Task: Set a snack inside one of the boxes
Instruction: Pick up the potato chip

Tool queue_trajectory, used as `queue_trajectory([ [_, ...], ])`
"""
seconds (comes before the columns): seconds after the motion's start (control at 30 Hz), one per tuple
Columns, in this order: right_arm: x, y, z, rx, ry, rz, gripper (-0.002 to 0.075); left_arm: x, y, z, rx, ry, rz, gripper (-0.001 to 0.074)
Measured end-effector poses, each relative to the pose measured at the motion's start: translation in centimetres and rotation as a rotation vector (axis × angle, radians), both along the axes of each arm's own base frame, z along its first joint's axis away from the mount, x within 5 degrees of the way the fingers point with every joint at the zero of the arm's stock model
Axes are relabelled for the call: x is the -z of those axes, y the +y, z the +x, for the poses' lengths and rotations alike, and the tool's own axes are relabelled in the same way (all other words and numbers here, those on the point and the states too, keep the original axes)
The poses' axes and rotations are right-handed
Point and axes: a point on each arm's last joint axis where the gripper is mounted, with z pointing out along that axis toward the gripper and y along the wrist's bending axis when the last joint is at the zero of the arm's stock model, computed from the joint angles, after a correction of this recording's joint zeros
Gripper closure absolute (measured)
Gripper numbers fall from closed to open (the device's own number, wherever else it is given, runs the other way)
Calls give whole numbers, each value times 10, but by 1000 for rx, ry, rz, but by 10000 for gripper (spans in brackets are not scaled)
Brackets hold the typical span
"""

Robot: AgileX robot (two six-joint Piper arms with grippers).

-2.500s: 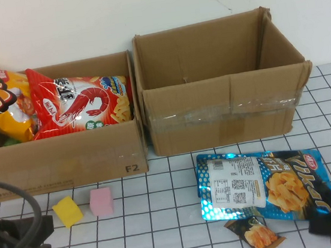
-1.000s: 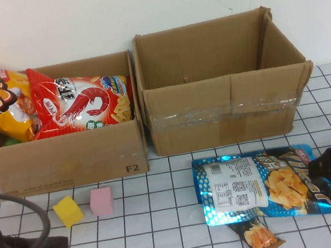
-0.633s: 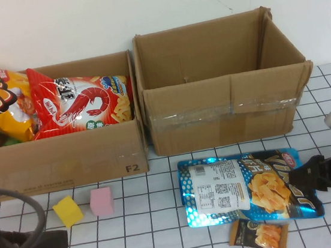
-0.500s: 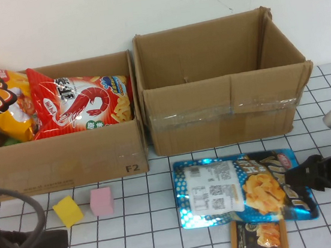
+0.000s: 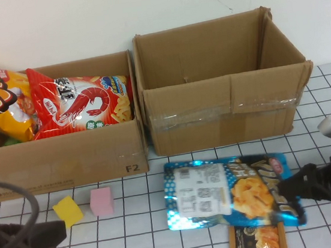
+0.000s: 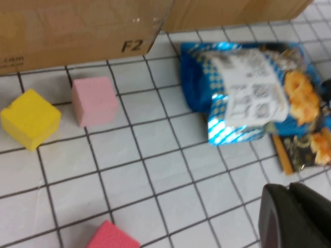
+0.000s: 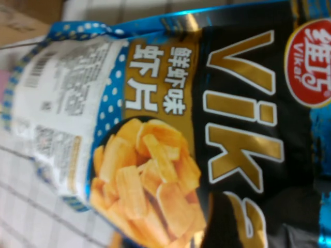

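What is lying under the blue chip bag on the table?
A small dark snack packet sticks out from under the near edge of the blue chip bag. Its covered end, and anything else beneath the bag, is hidden.
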Motion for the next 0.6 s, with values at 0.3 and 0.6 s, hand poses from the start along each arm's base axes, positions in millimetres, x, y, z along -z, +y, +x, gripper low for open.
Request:
queue_trajectory([
  [0.3, 4, 19, 3, -149, -62, 301, 274, -5, 0, 4, -49, -39, -52, 737],
  [0.6, -4, 23, 12, -218, -153, 382, 275, -5, 1, 5, -54, -57, -42, 737],
])
